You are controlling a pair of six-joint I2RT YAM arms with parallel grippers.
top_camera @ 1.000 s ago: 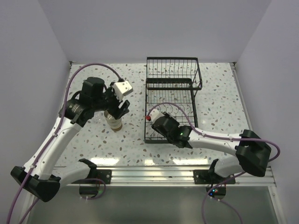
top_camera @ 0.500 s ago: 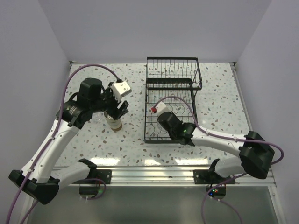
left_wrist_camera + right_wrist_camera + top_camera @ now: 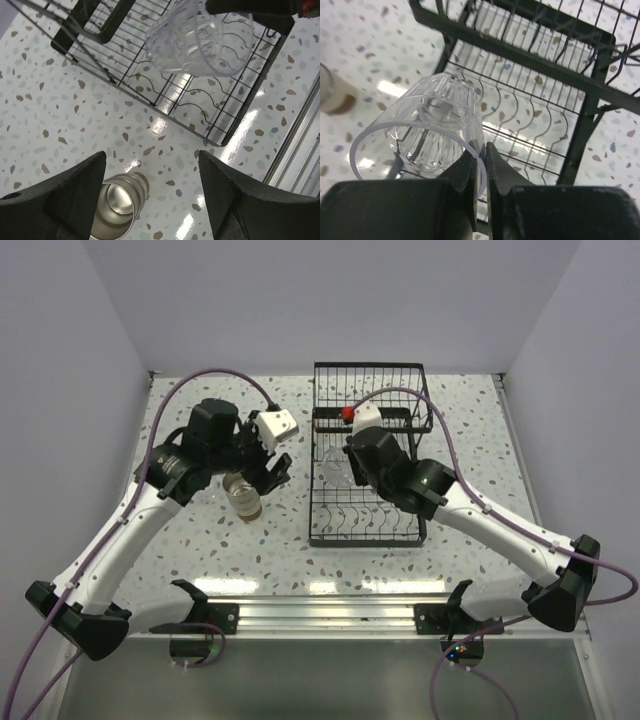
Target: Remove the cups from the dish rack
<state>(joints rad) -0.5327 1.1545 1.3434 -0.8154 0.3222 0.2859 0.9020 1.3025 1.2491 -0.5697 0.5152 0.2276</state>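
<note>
Compared with a second ago, the right gripper (image 3: 345, 468) is up from the near end of the dish rack (image 3: 400, 538) and now hangs over its middle rows. The left arm still hovers high above the stack of brown cups (image 3: 242, 496). In the right wrist view the two fingers are pinched together on the rim of a clear tumbler (image 3: 427, 130), which lies tilted on its side in the air, above the prongs and touching none of them. The left gripper (image 3: 151, 162) stands with its fingers wide apart above the brown stack, which sits nested and mouth-up on the speckled table (image 3: 190, 540), just left of the rack. So the brown cups look unloaded already, though I cannot count the stack for certain. The lifted tumbler is out of the rack but not yet set down. I cannot make out the second clear cup; no other cup shows among the prongs, so little seems left.
</note>
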